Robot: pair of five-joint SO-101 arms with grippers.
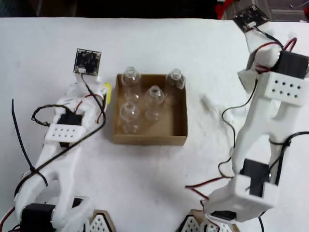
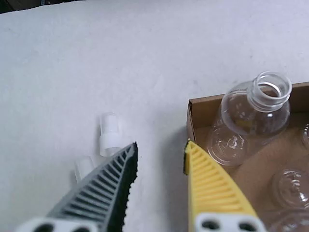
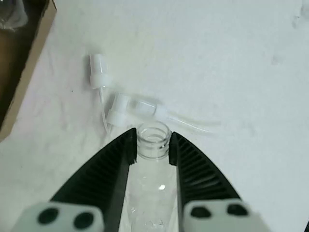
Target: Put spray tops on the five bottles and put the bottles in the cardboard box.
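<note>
White tabletop (image 1: 145, 43) carries the cardboard box (image 1: 149, 140) with four uncapped bottles (image 1: 129, 112). My right gripper (image 3: 152, 142) is clenched on the fifth bottle (image 3: 153, 131) at the neck; the left gripper (image 2: 161, 152) hangs released beside the box wall. Risk: the slick neck slips, or I sweep the loose spray tops (image 3: 124, 107) just ahead. Open table lies beyond the box.

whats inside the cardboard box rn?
Four clear bottles stand in the cardboard box, and their necks look open. They cover only part of the floor beneath them. A fifth bottle sits in the right gripper, outside the box.
</note>
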